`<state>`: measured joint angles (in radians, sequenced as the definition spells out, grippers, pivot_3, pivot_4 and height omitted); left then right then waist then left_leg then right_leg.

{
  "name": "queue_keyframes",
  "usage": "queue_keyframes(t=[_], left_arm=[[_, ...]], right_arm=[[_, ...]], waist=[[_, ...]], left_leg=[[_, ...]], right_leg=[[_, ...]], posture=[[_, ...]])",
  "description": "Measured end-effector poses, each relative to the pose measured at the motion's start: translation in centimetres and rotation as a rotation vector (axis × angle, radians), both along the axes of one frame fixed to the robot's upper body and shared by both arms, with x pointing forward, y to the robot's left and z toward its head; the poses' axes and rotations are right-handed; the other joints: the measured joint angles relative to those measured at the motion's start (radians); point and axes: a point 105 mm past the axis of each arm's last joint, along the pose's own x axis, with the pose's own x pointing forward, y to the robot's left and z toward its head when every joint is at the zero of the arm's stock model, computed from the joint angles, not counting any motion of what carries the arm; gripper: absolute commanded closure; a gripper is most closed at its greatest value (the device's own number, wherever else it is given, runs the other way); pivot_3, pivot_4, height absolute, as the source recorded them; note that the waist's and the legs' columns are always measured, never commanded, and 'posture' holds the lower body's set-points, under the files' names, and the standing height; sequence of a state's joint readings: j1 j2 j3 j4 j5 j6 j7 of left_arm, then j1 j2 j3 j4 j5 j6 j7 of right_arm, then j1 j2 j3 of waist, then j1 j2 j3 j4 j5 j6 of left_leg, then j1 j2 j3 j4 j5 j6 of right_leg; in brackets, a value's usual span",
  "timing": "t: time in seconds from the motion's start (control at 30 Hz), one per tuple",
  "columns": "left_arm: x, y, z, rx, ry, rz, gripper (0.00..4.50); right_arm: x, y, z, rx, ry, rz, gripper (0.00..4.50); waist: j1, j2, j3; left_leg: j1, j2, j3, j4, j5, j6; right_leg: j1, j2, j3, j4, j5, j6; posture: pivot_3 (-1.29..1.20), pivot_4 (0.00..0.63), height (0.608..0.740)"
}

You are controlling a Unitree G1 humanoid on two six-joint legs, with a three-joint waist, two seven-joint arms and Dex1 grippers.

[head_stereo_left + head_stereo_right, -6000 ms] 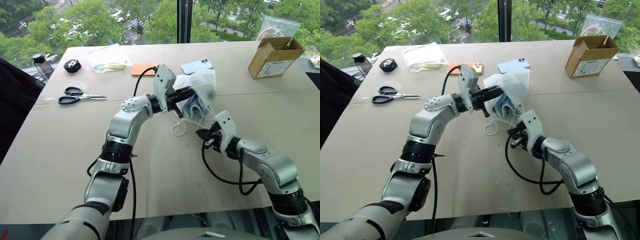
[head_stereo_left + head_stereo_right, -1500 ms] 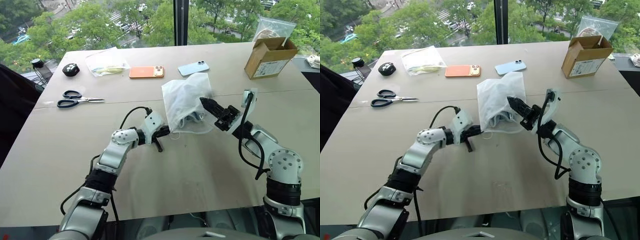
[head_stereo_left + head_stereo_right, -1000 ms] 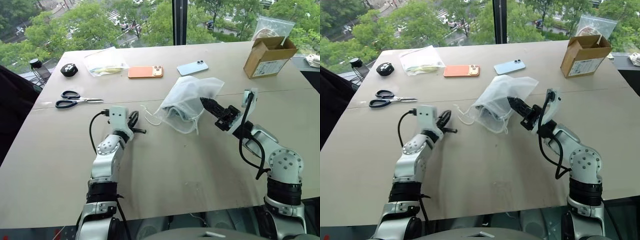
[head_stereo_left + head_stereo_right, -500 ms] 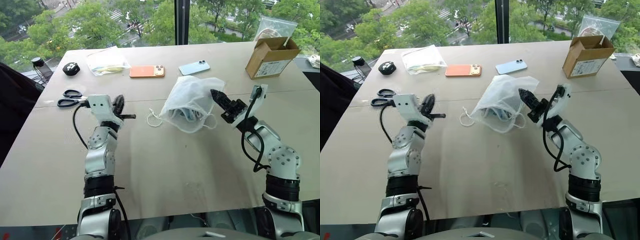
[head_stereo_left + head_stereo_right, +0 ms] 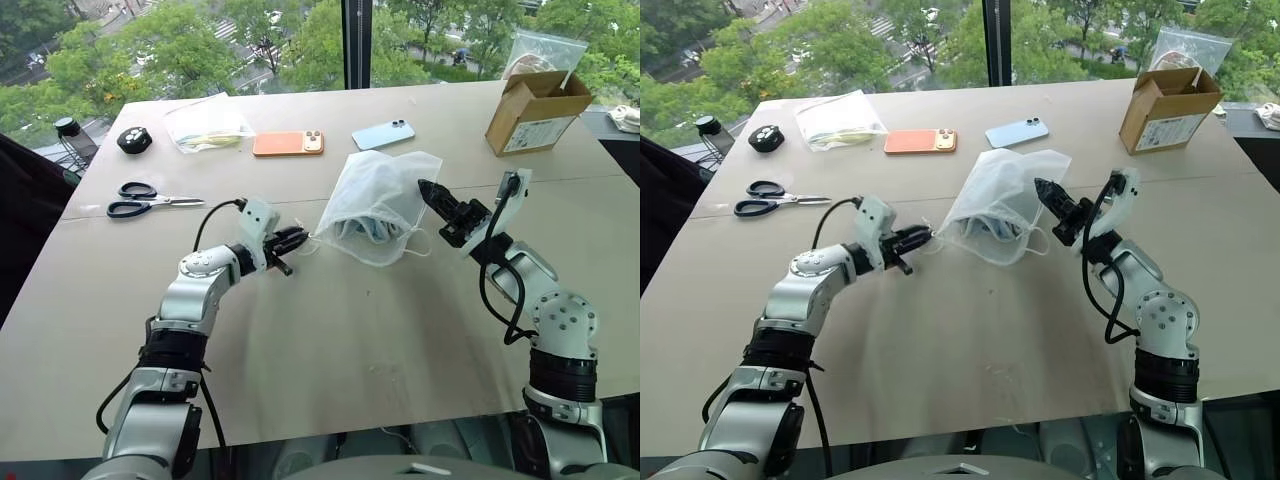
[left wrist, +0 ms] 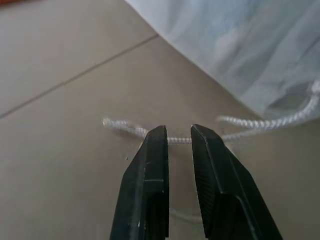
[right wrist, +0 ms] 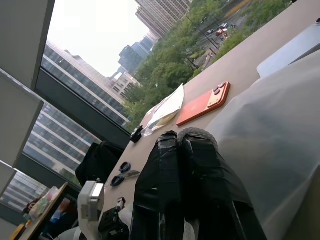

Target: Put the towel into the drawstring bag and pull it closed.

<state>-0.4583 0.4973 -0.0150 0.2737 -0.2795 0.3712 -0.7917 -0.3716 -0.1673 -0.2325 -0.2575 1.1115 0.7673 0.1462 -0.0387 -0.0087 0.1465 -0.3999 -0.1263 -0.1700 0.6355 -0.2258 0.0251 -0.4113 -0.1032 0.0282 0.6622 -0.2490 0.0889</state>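
Both arms flank the bag (image 5: pixel 375 205) mid-tabletop, towel (image 5: pixel 362 228) inside. Left gripper (image 6: pixel 174 132) swung back in from the left edge, fingers slightly apart around the cord (image 6: pixel 250 124). Right gripper (image 5: pixel 428 190) unchanged, pressed together above the bag.

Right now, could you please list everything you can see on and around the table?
drawstring bag: one, white translucent, table middle, lying on its side
towel: one, light blue, inside the bag
cord: white, trailing from the bag's mouth
orange phone: one, far side of the table
light blue phone: one, beside the orange one
zip bag: one, clear, yellowish contents, far left
scissors: one pair, black handles, left
round black object: one, far left
cardboard box: one, brown, far right, open
left end effector: slightly open, at the cord
right end effector: shut, empty, above the bag's right edge
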Motion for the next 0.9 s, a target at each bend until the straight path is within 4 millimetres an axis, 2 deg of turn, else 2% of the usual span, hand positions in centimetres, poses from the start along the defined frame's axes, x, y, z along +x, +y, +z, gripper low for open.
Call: queue_keyframes(t=[0.13, 0.33, 0.4, 0.47, 0.5, 0.57, 0.6, 0.7, 0.9], left_arm=[[0.1, -0.6, -0.2, 0.050, 0.001, -0.032, 3.75], [0.7, -0.6, -0.3, 0.060, -0.029, 0.008, 3.75], [1.2, -0.4, 0.1, 0.032, -0.061, 0.057, 3.75], [1.8, 0.2, 1.3, 0.000, -0.137, 0.124, 3.75], [2.1, 0.6, 1.9, -0.014, -0.171, 0.154, 3.33], [2.3, 1.4, 3.0, -0.050, -0.218, 0.199, 3.08], [2.3, 1.6, 3.3, -0.063, -0.226, 0.205, 2.67], [2.0, 1.2, 3.6, -0.103, -0.237, 0.194, 2.09], [1.9, 0.7, 1.9, -0.014, -0.173, 0.167, 2.09]], right_arm=[[0.0, 0.0, 0.0, -0.001, -0.001, -0.001, 4.50], [0.0, 0.0, 0.1, -0.001, -0.004, -0.003, 4.50], [-0.1, 0.0, 0.1, 0.000, -0.004, -0.003, 4.50], [-0.1, 0.0, 0.1, 0.000, -0.004, -0.003, 4.50], [-0.1, 0.0, 0.1, 0.000, -0.004, -0.003, 4.50], [-0.1, 0.0, 0.1, 0.000, -0.004, -0.004, 4.50], [-0.1, 0.0, 0.1, 0.000, -0.005, -0.004, 4.50], [-0.1, 0.1, 0.1, 0.000, -0.004, -0.002, 4.50], [-0.1, 0.2, 0.0, 0.002, -0.004, 0.002, 4.50]], waist=[[0.001, 0.000, 0.000], [0.001, 0.000, 0.000], [0.001, 0.000, 0.000], [0.000, 0.000, 0.000], [0.000, 0.000, 0.000], [0.000, 0.000, 0.000], [0.001, 0.000, 0.000], [0.001, 0.000, 0.000], [0.001, 0.000, 0.000]], left_leg=[[0.000, 0.000, 0.000, 0.000, 0.000, 0.000], [0.000, 0.000, 0.000, 0.000, 0.000, 0.000], [0.000, 0.000, 0.000, 0.000, 0.000, 0.000], [-0.001, 0.000, 0.000, 0.000, 0.000, 0.000], [-0.001, 0.000, 0.000, 0.000, 0.000, 0.000], [-0.001, 0.000, 0.001, 0.000, 0.000, 0.000], [-0.001, 0.000, 0.001, 0.000, 0.000, 0.000], [-0.001, 0.000, 0.001, 0.000, 0.000, 0.000], [-0.001, 0.000, 0.001, 0.000, 0.000, 0.000]], right_leg=[[0.000, 0.000, 0.000, 0.000, 0.000, 0.000], [0.000, 0.000, 0.000, 0.000, 0.000, 0.000], [0.000, 0.000, 0.000, 0.000, 0.000, 0.000], [0.000, 0.000, 0.001, 0.000, 0.000, 0.000], [0.000, -0.001, 0.001, 0.000, 0.000, 0.000], [0.000, -0.001, 0.001, 0.000, 0.000, 0.000], [0.000, -0.001, 0.001, 0.000, 0.000, 0.000], [0.000, -0.001, 0.001, 0.000, 0.000, 0.000], [0.000, 0.000, 0.001, 0.000, 0.000, 0.000]], posture=[[0.00, 0.150, 0.740], [0.00, 0.150, 0.740], [0.00, 0.150, 0.740], [0.00, 0.150, 0.740], [0.00, 0.150, 0.740], [0.00, 0.150, 0.740], [0.00, 0.150, 0.740], [0.00, 0.150, 0.740], [0.00, 0.150, 0.740]])
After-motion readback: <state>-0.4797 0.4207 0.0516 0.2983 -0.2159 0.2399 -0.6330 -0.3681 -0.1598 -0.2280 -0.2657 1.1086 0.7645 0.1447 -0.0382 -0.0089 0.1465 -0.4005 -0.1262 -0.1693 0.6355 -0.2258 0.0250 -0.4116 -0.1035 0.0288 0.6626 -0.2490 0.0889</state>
